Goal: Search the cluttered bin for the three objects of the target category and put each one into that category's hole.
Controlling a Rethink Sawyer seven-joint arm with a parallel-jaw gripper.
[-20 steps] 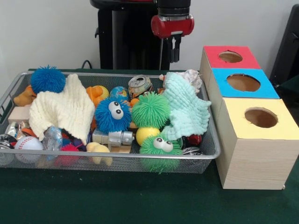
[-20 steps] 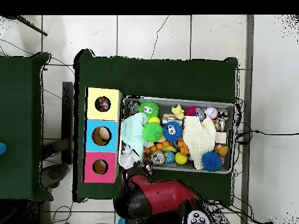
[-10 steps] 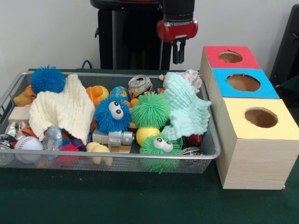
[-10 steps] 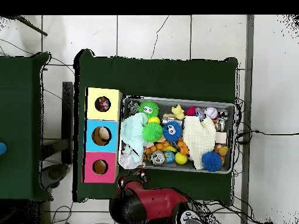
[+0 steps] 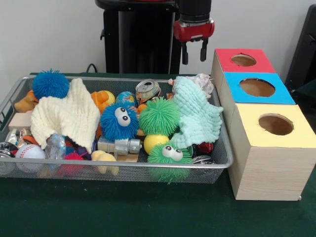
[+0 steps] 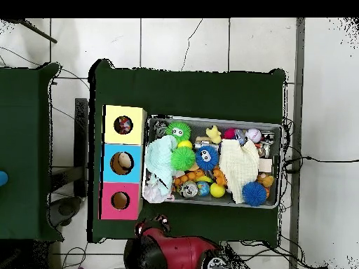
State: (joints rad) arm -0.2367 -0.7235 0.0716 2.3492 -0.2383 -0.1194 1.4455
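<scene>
The gripper [image 5: 193, 51] is hanging empty with fingers spread at the bin's [image 5: 123, 170] one o'clock, seemingly between picks, needing next to descend onto the whitish wrapper [image 5: 201, 80] there.

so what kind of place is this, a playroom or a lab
Most likely a robot lab, set up for a sorting test. A red arm's gripper hangs over a green-clothed table holding a mesh bin crammed with toys, beside three wooden boxes with coloured, holed tops.
</scene>
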